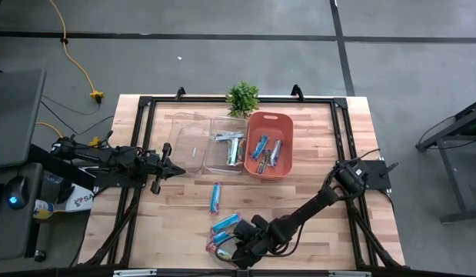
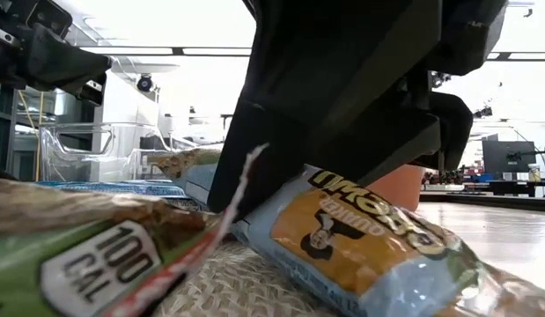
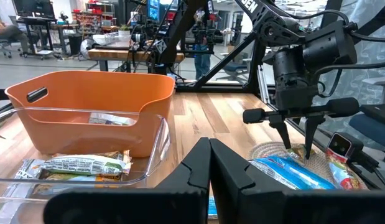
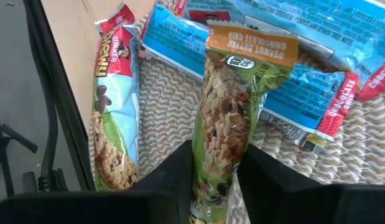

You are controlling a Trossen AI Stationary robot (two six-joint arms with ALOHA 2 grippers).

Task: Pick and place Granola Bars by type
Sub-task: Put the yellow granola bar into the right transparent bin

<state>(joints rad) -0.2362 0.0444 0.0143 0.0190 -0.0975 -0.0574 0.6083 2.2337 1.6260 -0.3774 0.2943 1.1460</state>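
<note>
Several wrapped granola bars lie on a round woven mat point(image 4: 366, 143) at the table's near edge: blue ones point(image 4: 292, 37), a light-blue one with red ends point(image 4: 114, 124) and a green-and-brown one point(image 4: 226, 106). My right gripper point(image 4: 217, 180) is down on the mat point(image 1: 239, 248), part open around the green-and-brown bar. One more blue bar point(image 1: 215, 198) lies flat on the bare table. My left gripper point(image 1: 172, 169) hovers shut near the table's left side, by the clear bins, holding nothing. My right gripper has the green-and-brown bar between its two fingers, near the bar's end closest to the wrist camera point(image 4: 217, 155), one finger point(image 4: 180, 168) on each long edge. The fingers come from above, pointing down, across the bar. The bar still lies with its far end over a blue bar.
Two clear bins point(image 1: 188, 142) point(image 1: 228, 146) and an orange bin point(image 1: 268, 146) stand side by side at the table's far middle; one clear bin holds silver-green bars, the orange one blue bars. A small potted plant point(image 1: 242, 98) stands behind them. Bare wood lies between bins and mat.
</note>
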